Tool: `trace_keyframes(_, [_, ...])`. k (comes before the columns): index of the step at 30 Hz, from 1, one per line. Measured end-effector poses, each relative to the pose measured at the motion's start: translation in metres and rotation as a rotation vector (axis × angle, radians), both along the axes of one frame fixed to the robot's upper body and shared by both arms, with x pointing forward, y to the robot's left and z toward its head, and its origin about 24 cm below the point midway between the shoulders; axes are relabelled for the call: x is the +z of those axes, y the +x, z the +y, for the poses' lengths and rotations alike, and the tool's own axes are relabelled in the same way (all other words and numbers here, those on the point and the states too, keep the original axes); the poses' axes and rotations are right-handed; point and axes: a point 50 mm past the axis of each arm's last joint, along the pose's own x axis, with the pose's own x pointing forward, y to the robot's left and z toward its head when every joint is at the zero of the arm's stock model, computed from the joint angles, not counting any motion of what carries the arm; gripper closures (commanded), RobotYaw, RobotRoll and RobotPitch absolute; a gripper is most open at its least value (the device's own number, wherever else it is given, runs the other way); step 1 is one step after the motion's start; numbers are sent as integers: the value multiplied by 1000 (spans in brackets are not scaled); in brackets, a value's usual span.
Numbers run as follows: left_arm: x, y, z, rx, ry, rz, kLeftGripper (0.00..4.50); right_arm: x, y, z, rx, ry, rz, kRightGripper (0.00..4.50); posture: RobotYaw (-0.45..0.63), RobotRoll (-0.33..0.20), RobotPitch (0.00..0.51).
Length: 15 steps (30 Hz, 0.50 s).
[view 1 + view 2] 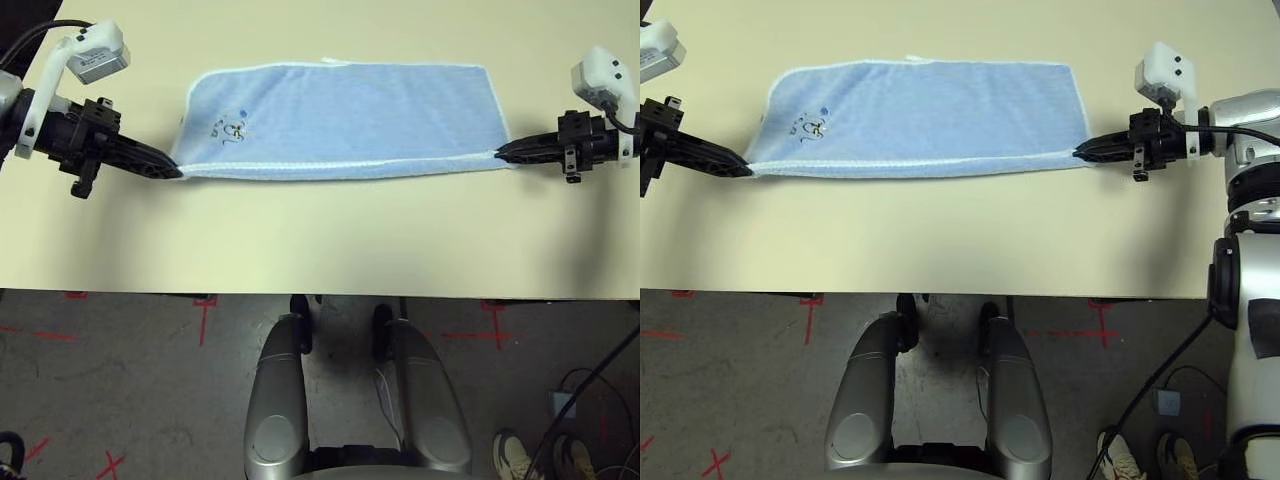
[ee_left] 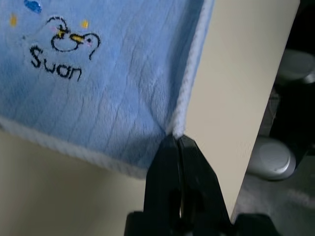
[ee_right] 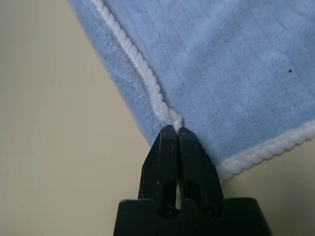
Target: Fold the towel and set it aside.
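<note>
Wide beige table (image 1: 320, 240) fills upper frame. Light blue terry-cloth towel with white edging (image 1: 350, 120) lies upper centre, folded, long axis left-right, swan print (image 1: 230, 130) at left end. Left gripper (image 1: 172, 170), right gripper (image 1: 503, 153) each pinched tight on near corners.

We take this for a robotics lab: a plain cream table (image 1: 320, 240), red tape crosses (image 1: 204, 312) on the grey floor, loose cables (image 1: 590, 385).
</note>
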Motion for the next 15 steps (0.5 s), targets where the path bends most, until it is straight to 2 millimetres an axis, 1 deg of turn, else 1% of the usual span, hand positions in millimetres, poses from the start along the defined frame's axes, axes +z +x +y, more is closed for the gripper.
trace_keyframes(4, [-10,1,5,15,19,34,4481,-2,-5,0,25,-4,30,4500,36,0,399])
trace_keyframes(10, [-14,2,12,34,40,44,4481,-2,-10,3,66,3,53,4500,36,0,397])
trace_keyframes(12, [-11,4,12,34,47,25,4481,-2,-11,3,71,7,57,4500,34,0,398])
trace_keyframes(15, [-3,14,12,46,43,-28,4481,0,-10,2,66,19,50,4500,31,0,400])
